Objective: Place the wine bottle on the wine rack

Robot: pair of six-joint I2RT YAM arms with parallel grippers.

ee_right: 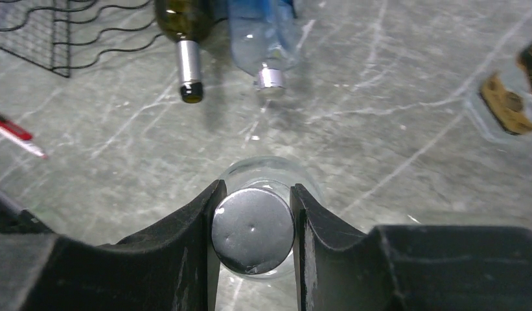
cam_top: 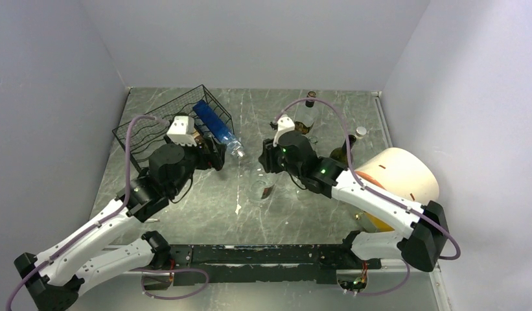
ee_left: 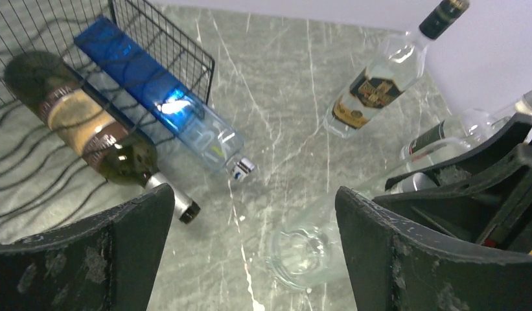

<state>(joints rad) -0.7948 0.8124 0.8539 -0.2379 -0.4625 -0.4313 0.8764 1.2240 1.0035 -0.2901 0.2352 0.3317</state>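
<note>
The black wire wine rack (cam_top: 150,126) lies at the back left; it also shows in the left wrist view (ee_left: 166,39) and the right wrist view (ee_right: 43,32). A dark green wine bottle (ee_left: 81,123) and a blue bottle (cam_top: 214,126) lie in its cradles, necks pointing out. My right gripper (ee_right: 255,189) is shut on the silver-capped neck of a clear glass bottle (cam_top: 260,186), whose base (ee_left: 308,249) is near the table at the middle. My left gripper (ee_left: 253,194) is open and empty, just in front of the rack, facing that bottle's base.
A clear bottle with a brown label (cam_top: 306,115) stands at the back. A dark bottle (cam_top: 344,152) and a white-capped one (cam_top: 359,133) stand behind the right arm. A cream roll (cam_top: 399,178) lies at the right. A red pen (ee_right: 13,133) lies on the table.
</note>
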